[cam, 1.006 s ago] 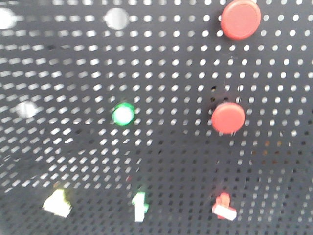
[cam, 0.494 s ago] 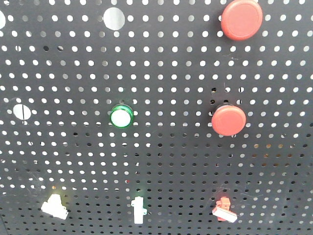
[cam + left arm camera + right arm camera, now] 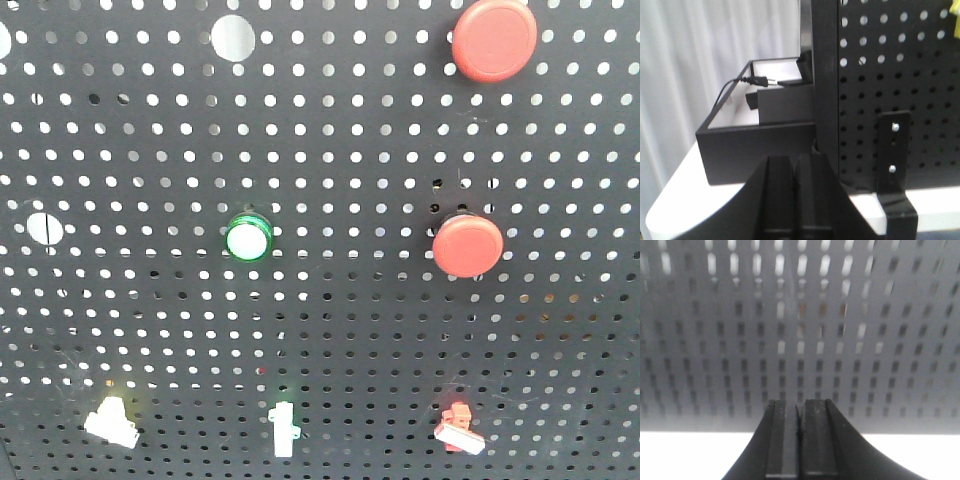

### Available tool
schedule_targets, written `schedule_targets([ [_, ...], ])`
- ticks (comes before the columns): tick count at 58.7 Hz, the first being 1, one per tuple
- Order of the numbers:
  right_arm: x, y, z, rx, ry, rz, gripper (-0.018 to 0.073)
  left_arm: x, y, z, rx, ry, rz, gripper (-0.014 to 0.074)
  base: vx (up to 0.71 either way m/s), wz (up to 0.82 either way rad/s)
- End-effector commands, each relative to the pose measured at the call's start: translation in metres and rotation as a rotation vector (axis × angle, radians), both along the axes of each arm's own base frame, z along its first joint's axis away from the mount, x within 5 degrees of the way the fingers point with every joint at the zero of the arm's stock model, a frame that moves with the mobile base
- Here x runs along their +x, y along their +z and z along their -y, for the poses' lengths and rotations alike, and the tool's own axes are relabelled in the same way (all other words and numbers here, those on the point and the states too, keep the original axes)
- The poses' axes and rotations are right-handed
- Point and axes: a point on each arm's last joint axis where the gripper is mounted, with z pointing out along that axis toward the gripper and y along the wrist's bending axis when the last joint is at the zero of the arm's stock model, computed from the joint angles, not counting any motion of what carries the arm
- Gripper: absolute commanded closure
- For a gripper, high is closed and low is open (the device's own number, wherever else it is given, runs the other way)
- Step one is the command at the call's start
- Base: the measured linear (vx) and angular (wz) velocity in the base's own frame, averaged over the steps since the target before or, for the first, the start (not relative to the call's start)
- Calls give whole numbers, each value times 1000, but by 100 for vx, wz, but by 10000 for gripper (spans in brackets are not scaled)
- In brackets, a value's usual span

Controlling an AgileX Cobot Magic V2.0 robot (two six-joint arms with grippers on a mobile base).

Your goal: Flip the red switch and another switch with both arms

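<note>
Low on the black perforated panel (image 3: 560,180), the tiny red-levered toggle (image 3: 458,427) and whitish yellow-tinted toggle (image 3: 110,420) are waiting — stiff, light levers, I'm judging, for tip nudges — left gripper (image 3: 796,161) and right gripper (image 3: 799,403) hanging clenched, empty.

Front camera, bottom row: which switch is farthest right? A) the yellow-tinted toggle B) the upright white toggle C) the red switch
C: the red switch sits right of the upright white toggle, and the yellow-tinted toggle is at far left.
</note>
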Motion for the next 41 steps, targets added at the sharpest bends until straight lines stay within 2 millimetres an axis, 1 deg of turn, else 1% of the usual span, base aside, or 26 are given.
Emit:
schedule_targets([
  [1, -1, 13, 2, 16, -30, 160, 566, -1, 4, 0, -11, -2, 105, 594, 0, 0],
  [6, -2, 20, 4, 19, -42, 235, 566, -1, 6, 0, -8, -2, 126, 594, 0, 0],
  [10, -4, 27, 5, 40, -55, 319, 566, -2, 16, 0, -8, -3, 185, 594, 0, 0],
  [16, -6, 34, 6, 71, -62, 399, 566, -5, 27, 0, -11, -5, 243, 594, 0, 0],
  [22, -8, 43, 6, 71, -62, 433, 566, -7, 38, 0, -13, -6, 311, 594, 0, 0],
  [27, -11, 56, 5, 64, -55, 448, 566, -10, 49, 0, -15, -6, 356, 594, 0, 0],
  [34, -19, 86, 3, 22, -38, 443, 566, -17, 75, 0, -13, -5, 403, 594, 0, 0],
  [41, -27, 128, 0, -77, -34, 430, 566, -16, 107, 0, -1, -3, 405, 594, 0, -1],
])
